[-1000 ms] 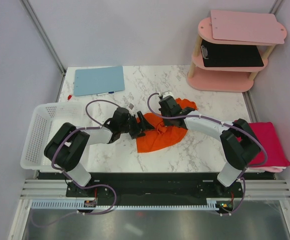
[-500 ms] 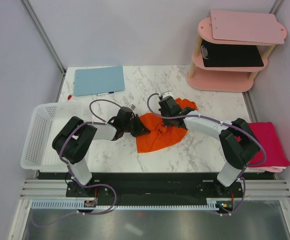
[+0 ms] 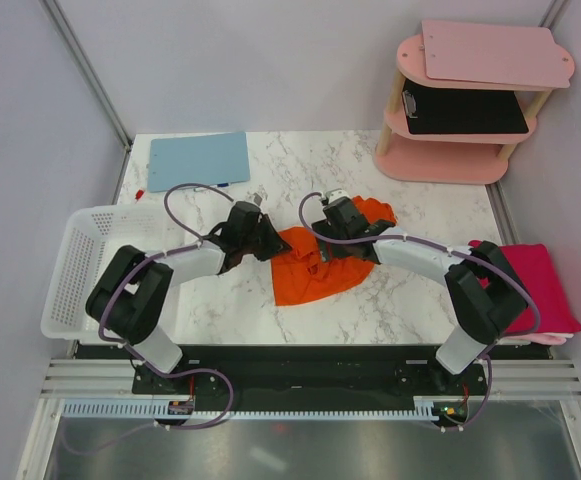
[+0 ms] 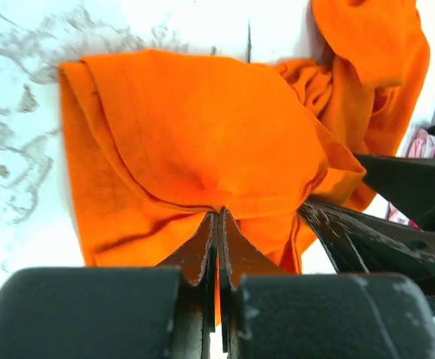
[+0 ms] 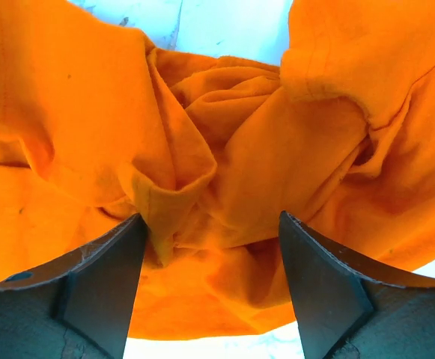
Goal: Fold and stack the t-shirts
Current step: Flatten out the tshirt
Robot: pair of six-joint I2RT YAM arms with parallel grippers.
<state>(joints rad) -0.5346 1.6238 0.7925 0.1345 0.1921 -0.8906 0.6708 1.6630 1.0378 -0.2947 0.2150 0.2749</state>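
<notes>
The orange t-shirt lies crumpled in the middle of the marble table. My left gripper is at its left edge, shut on a pinch of orange cloth that rises between the closed fingertips. My right gripper hovers over the bunched upper part of the shirt. It stands open, with cloth folds between its fingers but nothing gripped. The magenta-pink t-shirt lies folded at the table's right edge.
A white basket sits at the left edge and a light-blue clipboard at the back left. At the back right, a pink shelf holds a black clipboard, with a pale pink board on top.
My left gripper reached the shirt's left edge and shut on the cloth. My right gripper opened and let go of the orange cloth that it held.
</notes>
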